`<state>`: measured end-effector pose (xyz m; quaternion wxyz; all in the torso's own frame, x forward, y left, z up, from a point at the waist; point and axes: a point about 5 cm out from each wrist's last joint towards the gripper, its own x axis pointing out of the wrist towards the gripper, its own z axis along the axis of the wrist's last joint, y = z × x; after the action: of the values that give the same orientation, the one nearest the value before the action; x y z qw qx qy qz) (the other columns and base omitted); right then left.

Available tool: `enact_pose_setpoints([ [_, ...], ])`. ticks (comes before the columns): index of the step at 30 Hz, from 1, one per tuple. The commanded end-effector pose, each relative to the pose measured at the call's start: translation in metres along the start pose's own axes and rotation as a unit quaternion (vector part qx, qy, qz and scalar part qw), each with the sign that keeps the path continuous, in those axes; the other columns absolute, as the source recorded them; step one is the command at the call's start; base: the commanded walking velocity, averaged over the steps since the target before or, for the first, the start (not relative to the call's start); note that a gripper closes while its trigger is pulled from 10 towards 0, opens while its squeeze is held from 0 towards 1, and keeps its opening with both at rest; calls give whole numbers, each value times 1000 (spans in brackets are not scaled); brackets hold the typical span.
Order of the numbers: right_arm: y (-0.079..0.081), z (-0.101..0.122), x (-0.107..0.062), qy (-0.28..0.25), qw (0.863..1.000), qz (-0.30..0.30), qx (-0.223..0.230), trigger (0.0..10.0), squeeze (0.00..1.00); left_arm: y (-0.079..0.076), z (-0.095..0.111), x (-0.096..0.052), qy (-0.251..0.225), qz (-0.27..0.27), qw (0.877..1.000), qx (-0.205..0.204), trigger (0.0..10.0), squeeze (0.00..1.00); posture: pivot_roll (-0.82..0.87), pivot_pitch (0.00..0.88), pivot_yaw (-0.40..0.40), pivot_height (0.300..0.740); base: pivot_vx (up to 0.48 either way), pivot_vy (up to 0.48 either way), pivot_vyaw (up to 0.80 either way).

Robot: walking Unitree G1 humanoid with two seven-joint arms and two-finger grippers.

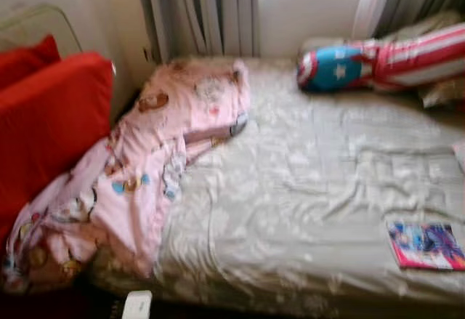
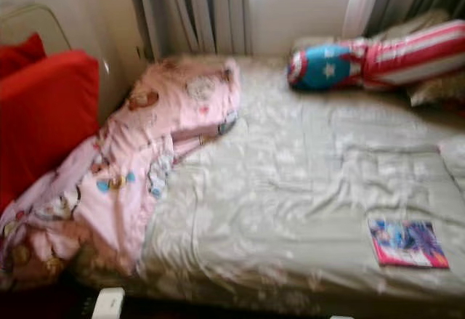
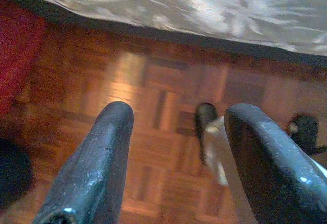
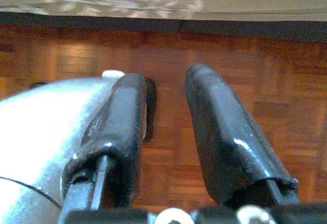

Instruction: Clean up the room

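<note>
Approach step, probably; head views blurred. Left gripper (image 3: 176, 152) and right gripper (image 4: 166, 132) parted, empty, over floor (image 3: 153, 101). Next: reach blanket (image 1: 156, 159) or book (image 1: 426, 245) on bed (image 1: 305, 188).

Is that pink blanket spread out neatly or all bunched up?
Bunched up: the pink blanket lies crumpled along the bed's left side, spilling over its corner.
</note>
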<state>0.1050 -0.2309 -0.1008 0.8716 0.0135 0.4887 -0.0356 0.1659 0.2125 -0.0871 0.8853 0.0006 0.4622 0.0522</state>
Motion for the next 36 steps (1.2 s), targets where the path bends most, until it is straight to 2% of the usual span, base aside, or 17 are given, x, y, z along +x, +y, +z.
enact_pose_setpoints([
  [1,-6,-2,-2,3,1000,-6,-5,10000,0,-4,1,1,0,-6,1000,0,10000,0,-147,0,49,740,0,368,0],
  [30,-6,-2,-2,4,1000,-4,-12,10000,0,-5,1,1,0,-7,1000,-1,10000,0,-145,0,42,740,0,356,0],
  [36,-6,-2,-2,4,1000,-3,-13,10000,0,-5,2,1,-1,-6,1000,1,10000,0,-146,0,41,740,0,42,0],
])
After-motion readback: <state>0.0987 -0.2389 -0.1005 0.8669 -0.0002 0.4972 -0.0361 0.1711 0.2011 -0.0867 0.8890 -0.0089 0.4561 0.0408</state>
